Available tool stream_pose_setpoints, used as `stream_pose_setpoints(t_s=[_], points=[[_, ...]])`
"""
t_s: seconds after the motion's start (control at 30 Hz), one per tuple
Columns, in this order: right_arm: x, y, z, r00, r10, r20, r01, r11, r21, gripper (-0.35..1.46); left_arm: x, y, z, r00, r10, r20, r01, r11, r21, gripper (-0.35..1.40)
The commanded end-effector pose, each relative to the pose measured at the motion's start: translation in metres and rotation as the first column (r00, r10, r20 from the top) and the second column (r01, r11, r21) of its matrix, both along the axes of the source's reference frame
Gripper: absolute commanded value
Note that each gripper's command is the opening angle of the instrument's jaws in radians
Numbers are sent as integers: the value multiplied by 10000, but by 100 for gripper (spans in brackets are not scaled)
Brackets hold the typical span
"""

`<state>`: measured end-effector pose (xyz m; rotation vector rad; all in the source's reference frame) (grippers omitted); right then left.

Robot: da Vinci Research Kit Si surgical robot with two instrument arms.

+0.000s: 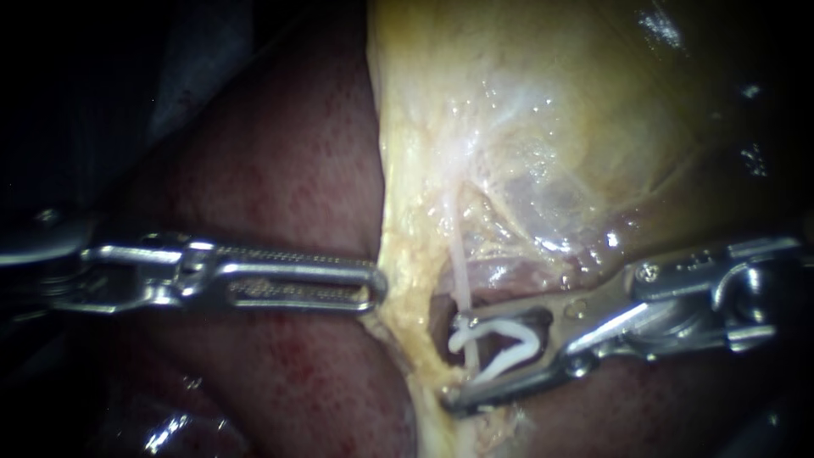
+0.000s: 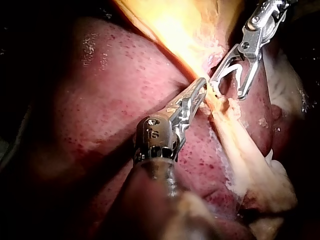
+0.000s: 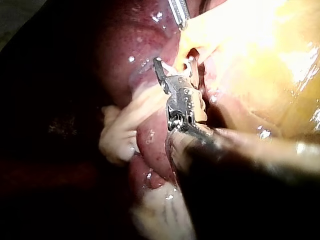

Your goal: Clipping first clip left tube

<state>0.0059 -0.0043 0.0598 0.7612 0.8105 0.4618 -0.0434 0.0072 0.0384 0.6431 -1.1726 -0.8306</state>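
Left instrument (image 1: pixel 373 288): steel slotted jaws clenched on the yellow fatty tissue edge (image 1: pixel 407 254), beside the dark red liver (image 1: pixel 280 178).
Right instrument (image 1: pixel 454 363): jaws spread wide, gripping an open white V-shaped plastic clip (image 1: pixel 509 343).
Tube: thin pale tube (image 1: pixel 459 263) — runs behind the clip's legs.

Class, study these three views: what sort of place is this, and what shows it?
Probably a surgical bench setup: the liver and gallbladder lie exposed, the left instrument grips the gallbladder's edge, and the right instrument holds a white clip in front of a thin tube.
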Motion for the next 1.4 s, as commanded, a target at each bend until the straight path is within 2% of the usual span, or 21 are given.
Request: stream_pose_setpoints(t_s=[0.03, 0.43, 0.63, 1.07, 1.4], points=[[0, 0, 2, 10000, -14, -13, 14, 10000, -21, 56, 0, 0, 0, 10000, 5, -4, -5, 10000, -4, -35], [5, -5, 23, 9996, -281, -103, 280, 9995, -138, 56, 0, -1, -8, 10000, -35, 51, 35, 10000, 7, -35], [17, -13, 30, 9988, -474, -129, 474, 9989, -66, 56, 0, -1, -9, 10000, -37, 52, 37, 10000, 10, -35], [34, -24, 20, 9977, -659, -167, 659, 9978, 23, 55, 1, 1, -6, 10000, -27, 58, 27, 10000, 11, -35], [44, -25, 19, 9970, -756, -185, 758, 9971, 91, 54, 0, 2, -5, 10000, -31, 56, 30, 10000, 11, -35]])
